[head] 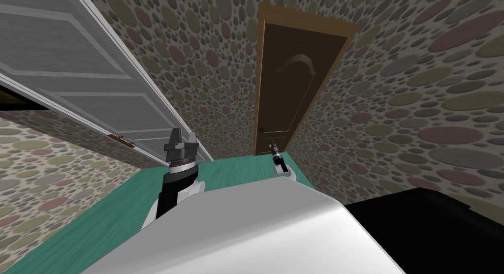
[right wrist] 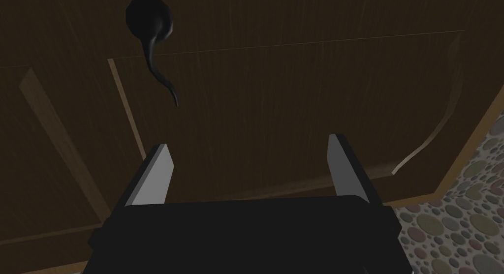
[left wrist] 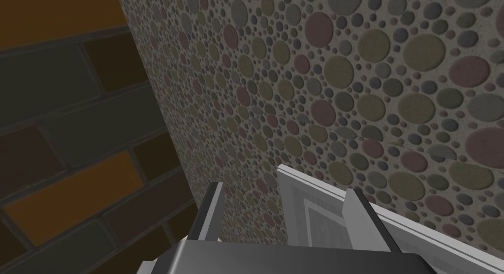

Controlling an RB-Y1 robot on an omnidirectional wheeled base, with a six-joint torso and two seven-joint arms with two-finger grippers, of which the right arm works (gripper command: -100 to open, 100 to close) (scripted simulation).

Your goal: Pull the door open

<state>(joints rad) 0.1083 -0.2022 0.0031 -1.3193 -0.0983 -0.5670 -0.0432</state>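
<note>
Brown door (head: 290, 84) straight ahead at the corridor's end, looks shut in its frame; no pull begun. Right gripper (right wrist: 248, 143) spread and empty, facing the door panel, with the black lever handle (right wrist: 150, 27) near, beyond one finger, untouched. Left gripper (left wrist: 284, 190) spread, idle beside a white door (head: 74, 64); reach, grasp and pull all remain.

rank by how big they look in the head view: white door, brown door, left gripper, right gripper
white door
brown door
left gripper
right gripper
This is apparent size only: the white door and left gripper are nearer the camera.
</note>
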